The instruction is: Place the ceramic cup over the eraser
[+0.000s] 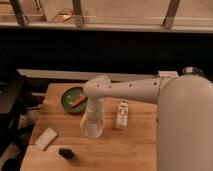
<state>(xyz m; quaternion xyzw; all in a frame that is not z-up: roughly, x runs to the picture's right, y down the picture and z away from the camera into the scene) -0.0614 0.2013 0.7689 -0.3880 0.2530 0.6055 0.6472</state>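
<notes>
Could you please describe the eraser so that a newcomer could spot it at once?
On the wooden table, look at the near left corner, forward of the gripper at the ceramic cup. The eraser is the small black lump, unlike the pale flat block beside it.

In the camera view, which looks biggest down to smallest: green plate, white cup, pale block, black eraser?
1. green plate
2. ceramic cup, close to the plate in size and partly hidden by the gripper at its top
3. pale block
4. eraser, clearly smallest
</notes>
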